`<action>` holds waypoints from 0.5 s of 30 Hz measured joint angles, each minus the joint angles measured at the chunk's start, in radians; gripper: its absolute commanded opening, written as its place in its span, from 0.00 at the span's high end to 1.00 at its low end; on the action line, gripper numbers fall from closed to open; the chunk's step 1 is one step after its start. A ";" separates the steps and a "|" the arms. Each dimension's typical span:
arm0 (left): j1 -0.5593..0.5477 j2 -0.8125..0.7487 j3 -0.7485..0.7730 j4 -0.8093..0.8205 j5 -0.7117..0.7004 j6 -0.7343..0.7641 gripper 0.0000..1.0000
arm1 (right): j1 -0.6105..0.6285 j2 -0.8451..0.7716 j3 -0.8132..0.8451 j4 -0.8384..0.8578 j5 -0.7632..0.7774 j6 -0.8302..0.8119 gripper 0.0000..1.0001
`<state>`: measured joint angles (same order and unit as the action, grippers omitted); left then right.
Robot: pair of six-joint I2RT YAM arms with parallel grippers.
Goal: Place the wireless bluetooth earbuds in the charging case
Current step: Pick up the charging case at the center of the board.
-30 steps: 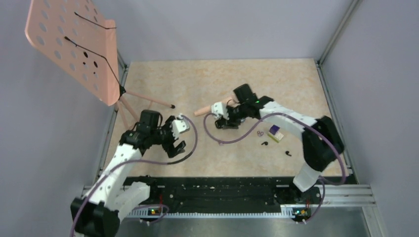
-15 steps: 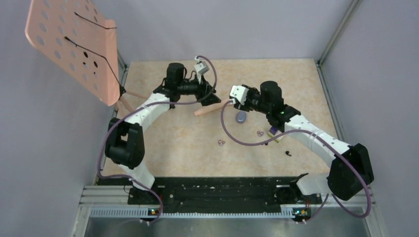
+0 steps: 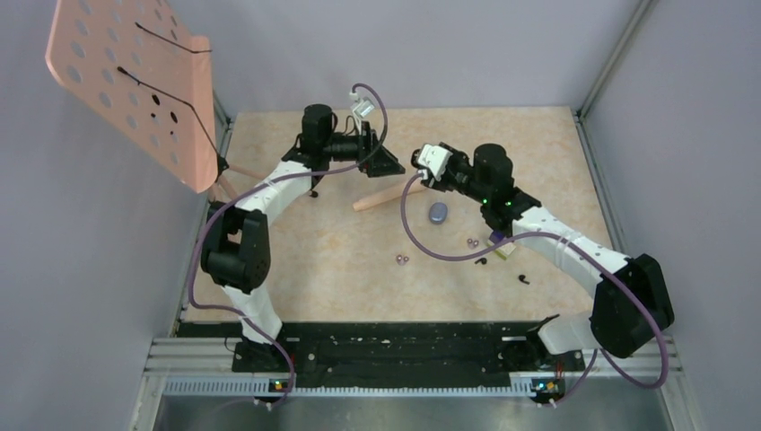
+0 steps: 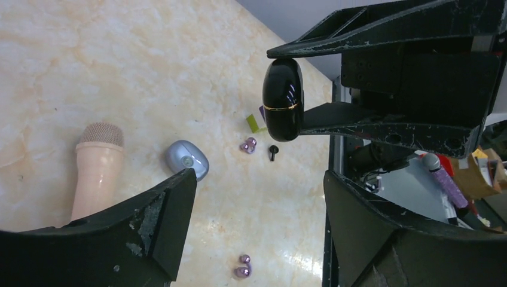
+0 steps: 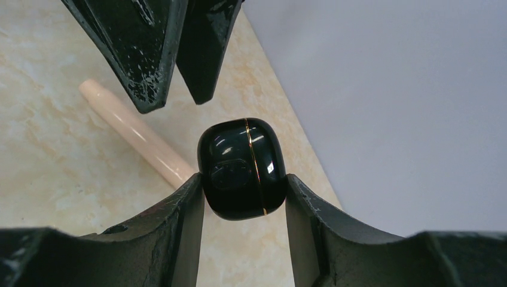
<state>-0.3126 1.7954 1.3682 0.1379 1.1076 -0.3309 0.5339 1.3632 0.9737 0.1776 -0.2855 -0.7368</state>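
Observation:
My right gripper (image 5: pixel 244 185) is shut on the glossy black charging case (image 5: pixel 242 167) with a gold seam and holds it in the air; in the top view this gripper (image 3: pixel 416 162) is at the far middle. My left gripper (image 4: pixel 257 203) is open and empty and faces the case (image 4: pixel 283 98) from close by; it is at the far middle in the top view (image 3: pixel 388 164). Two pairs of pinkish-purple earbuds (image 3: pixel 401 259) (image 3: pixel 472 242) lie on the table. Two black earbuds (image 3: pixel 481 261) (image 3: pixel 523 279) lie near the right. The left wrist view shows purple pairs (image 4: pixel 248 145) (image 4: pixel 243 267) and one black earbud (image 4: pixel 273 151).
A peach microphone-like stick (image 3: pixel 377 199) lies below both grippers. A grey-blue oval object (image 3: pixel 438 212) lies beside it. A purple-and-cream block (image 3: pixel 501 244) sits under the right forearm. A pink perforated music stand (image 3: pixel 135 81) rises at the far left.
My left arm has swung from the near left to the far middle and faces the right gripper. My right gripper has risen off the table with the black case.

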 measured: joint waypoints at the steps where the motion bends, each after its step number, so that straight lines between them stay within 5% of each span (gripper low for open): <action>1: 0.000 0.007 0.008 0.006 0.000 -0.017 0.18 | 0.000 0.000 0.000 0.011 0.000 0.001 0.76; 9: 0.000 0.014 0.030 0.104 0.004 -0.146 0.28 | 0.041 0.005 0.000 0.124 0.016 -0.003 0.76; 15: -0.001 0.026 0.043 0.170 0.015 -0.207 0.49 | 0.073 0.014 0.000 0.178 0.055 -0.003 0.76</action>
<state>-0.3134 1.8214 1.4109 0.3080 1.1225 -0.5377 0.6071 1.3769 0.9737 0.3557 -0.2306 -0.7399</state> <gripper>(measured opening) 0.612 0.469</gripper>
